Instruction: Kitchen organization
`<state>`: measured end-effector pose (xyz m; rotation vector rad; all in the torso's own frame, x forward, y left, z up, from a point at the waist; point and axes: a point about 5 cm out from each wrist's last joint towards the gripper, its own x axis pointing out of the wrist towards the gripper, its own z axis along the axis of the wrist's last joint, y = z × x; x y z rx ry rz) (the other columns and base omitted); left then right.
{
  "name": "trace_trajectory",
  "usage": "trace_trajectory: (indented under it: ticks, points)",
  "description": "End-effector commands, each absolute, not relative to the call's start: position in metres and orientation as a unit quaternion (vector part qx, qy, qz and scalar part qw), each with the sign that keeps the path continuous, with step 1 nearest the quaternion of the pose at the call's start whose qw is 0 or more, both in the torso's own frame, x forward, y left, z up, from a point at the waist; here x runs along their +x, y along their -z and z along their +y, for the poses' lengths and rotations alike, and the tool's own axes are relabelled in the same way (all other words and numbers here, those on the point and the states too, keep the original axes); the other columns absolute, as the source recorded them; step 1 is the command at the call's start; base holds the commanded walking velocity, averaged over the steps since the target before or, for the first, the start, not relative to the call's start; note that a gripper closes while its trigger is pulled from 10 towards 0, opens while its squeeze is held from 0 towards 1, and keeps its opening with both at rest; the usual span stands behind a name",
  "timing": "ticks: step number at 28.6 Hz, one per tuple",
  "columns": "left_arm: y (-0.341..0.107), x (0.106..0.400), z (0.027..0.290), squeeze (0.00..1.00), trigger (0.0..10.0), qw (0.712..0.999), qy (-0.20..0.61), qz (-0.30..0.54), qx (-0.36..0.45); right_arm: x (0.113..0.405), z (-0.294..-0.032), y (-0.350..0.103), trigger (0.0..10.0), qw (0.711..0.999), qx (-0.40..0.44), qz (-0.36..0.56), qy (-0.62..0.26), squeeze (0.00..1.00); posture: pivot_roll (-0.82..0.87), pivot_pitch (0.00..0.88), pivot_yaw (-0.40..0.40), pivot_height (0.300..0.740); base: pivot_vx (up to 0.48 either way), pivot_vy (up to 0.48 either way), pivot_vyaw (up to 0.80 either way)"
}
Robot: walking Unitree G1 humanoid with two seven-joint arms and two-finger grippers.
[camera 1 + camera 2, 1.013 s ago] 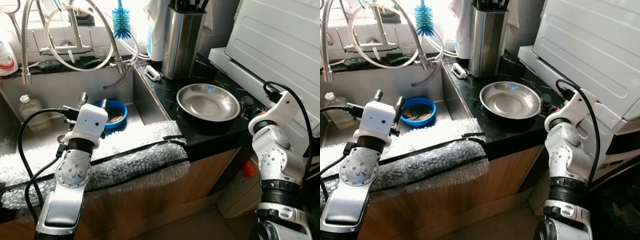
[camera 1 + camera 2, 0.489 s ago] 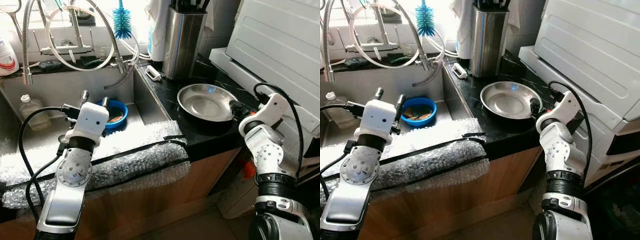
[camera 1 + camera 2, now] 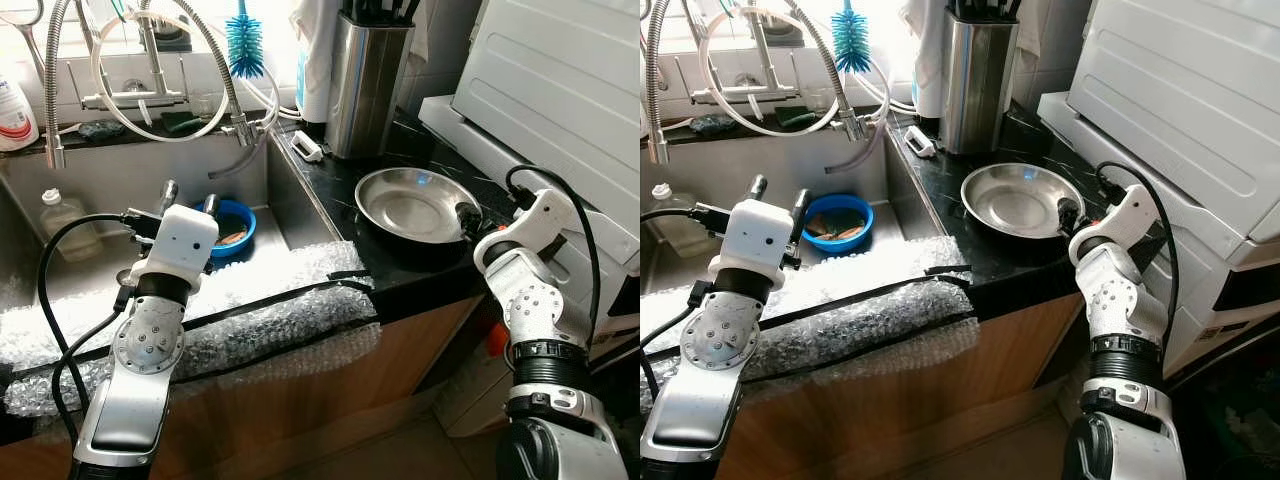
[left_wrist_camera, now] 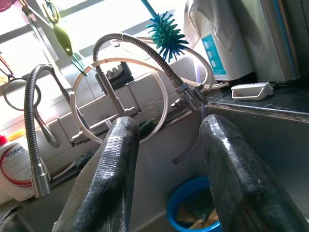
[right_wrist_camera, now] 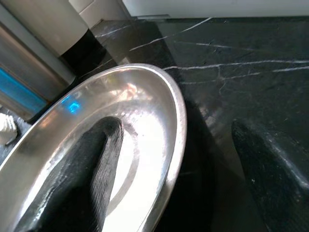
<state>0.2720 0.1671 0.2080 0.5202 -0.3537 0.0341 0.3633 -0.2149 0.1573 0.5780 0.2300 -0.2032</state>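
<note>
A shallow steel bowl [image 3: 405,205] rests on the black counter [image 3: 330,180] right of the sink. My right gripper [image 3: 465,216] is open at the bowl's right rim. In the right wrist view one of its fingers [image 5: 87,164] lies inside the steel bowl [image 5: 145,121] and the other sits outside over the counter. A blue bowl [image 3: 235,222] with food scraps stands in the sink [image 3: 110,180]. Just in front of it hovers my left gripper [image 3: 188,198], open and empty, also seen as the left gripper [image 4: 166,133] above the blue bowl [image 4: 186,215].
A steel knife block [image 3: 367,80] stands behind the bowl, and a white appliance [image 3: 560,90] fills the right side. Bubble wrap [image 3: 260,310] covers the sink's front edge. A faucet hose [image 3: 215,70], a blue bottle brush [image 3: 242,45] and a plastic bottle [image 3: 62,220] surround the sink.
My right gripper has swung left from beside the appliance to the steel bowl and now straddles its right rim. The left arm has stayed still.
</note>
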Motion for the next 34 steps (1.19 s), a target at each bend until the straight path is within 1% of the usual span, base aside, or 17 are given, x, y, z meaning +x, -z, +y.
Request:
trace_trajectory:
  ticks: [1,14,15,16,17,18,20,21,22,23,25,26,27,28,29,32,34]
  points:
    - [-0.208,0.272,0.163,0.0,10.0,0.948,-0.007,-0.176,0.267,0.366,-0.218,-0.163,10.0,0.946,0.289,0.105,0.106,0.0,0.03,0.0,-0.097,0.74,0.0,0.0,0.0]
    - [-0.21,0.273,0.166,0.0,10.0,0.946,-0.011,-0.177,0.27,0.373,-0.218,-0.156,10.0,0.969,0.197,0.116,0.093,0.0,0.05,0.0,-0.093,0.74,0.0,0.0,0.0]
    - [-0.21,0.273,0.166,0.0,10.0,0.946,-0.011,-0.177,0.27,0.373,-0.217,-0.156,8.7,0.973,0.177,0.115,0.088,0.0,0.05,0.0,-0.091,0.74,0.0,0.0,0.0]
    - [-0.211,0.273,0.166,0.0,10.0,0.946,-0.011,-0.178,0.27,0.375,-0.217,-0.157,8.7,0.977,0.16,0.113,0.083,0.0,0.04,0.0,-0.091,0.74,0.0,0.0,0.0]
    - [-0.211,0.273,0.166,0.0,10.0,0.946,-0.011,-0.179,0.27,0.375,-0.216,-0.158,6.3,0.979,0.153,0.111,0.079,0.0,0.04,0.0,-0.09,0.74,0.0,0.0,0.0]
    - [-0.211,0.273,0.166,0.0,10.0,0.946,-0.011,-0.179,0.271,0.376,-0.215,-0.159,2.6,0.979,0.154,0.109,0.077,0.0,0.04,0.0,-0.09,0.74,0.0,0.0,0.0]
    - [-0.211,0.273,0.165,0.0,10.0,0.946,-0.011,-0.179,0.271,0.377,-0.213,-0.159,0.0,0.978,0.157,0.111,0.076,0.0,0.05,0.0,-0.091,0.74,0.0,0.0,0.0]
    - [-0.211,0.273,0.165,0.0,10.0,0.946,-0.01,-0.179,0.271,0.378,-0.213,-0.159,1.5,0.979,0.156,0.11,0.077,0.0,0.04,0.0,-0.091,0.74,0.0,0.0,0.0]
    - [-0.211,0.273,0.165,0.0,10.0,0.946,-0.01,-0.179,0.271,0.378,-0.213,-0.159,1.5,0.979,0.156,0.11,0.077,0.0,0.04,0.0,-0.091,0.74,0.0,0.0,0.0]
    - [-0.211,0.273,0.165,0.0,10.0,0.945,-0.01,-0.18,0.272,0.378,-0.213,-0.158,3.1,0.978,0.159,0.11,0.079,0.0,0.05,0.0,-0.091,0.74,0.0,0.0,0.0]
    - [-0.211,0.273,0.165,0.0,10.0,0.943,-0.007,-0.181,0.278,0.379,-0.211,-0.156,3.3,0.975,0.177,0.113,0.074,0.0,0.04,0.0,-0.091,0.74,0.0,0.0,0.0]
    - [-0.211,0.273,0.164,0.0,10.0,0.942,-0.005,-0.181,0.282,0.38,-0.21,-0.155,4.4,0.974,0.181,0.113,0.074,0.0,0.05,0.0,-0.092,0.74,0.0,0.0,0.0]
    - [-0.211,0.273,0.164,0.0,10.0,0.941,-0.004,-0.182,0.285,0.38,-0.21,-0.155,4.2,0.974,0.185,0.113,0.073,0.0,0.05,0.0,-0.092,0.74,0.0,0.0,0.0]
    - [-0.211,0.273,0.163,0.0,10.0,0.941,-0.003,-0.181,0.285,0.381,-0.209,-0.155,0.7,0.973,0.188,0.112,0.072,0.0,0.05,0.0,-0.091,0.74,0.0,0.0,0.0]
    - [-0.21,0.273,0.163,0.0,10.0,0.942,-0.003,-0.182,0.284,0.382,-0.208,-0.156,0.0,0.973,0.191,0.112,0.07,0.0,0.05,0.0,-0.092,0.74,0.0,0.0,0.0]
    - [-0.211,0.273,0.163,0.0,10.0,0.941,-0.003,-0.182,0.284,0.383,-0.207,-0.158,10.0,0.972,0.196,0.108,0.069,0.0,0.05,0.0,-0.091,0.74,0.0,0.0,0.0]
    - [-0.211,0.273,0.163,0.0,10.0,0.941,-0.002,-0.182,0.284,0.383,-0.207,-0.158,10.0,0.972,0.199,0.107,0.07,0.0,0.05,0.0,-0.091,0.74,0.0,0.0,0.0]
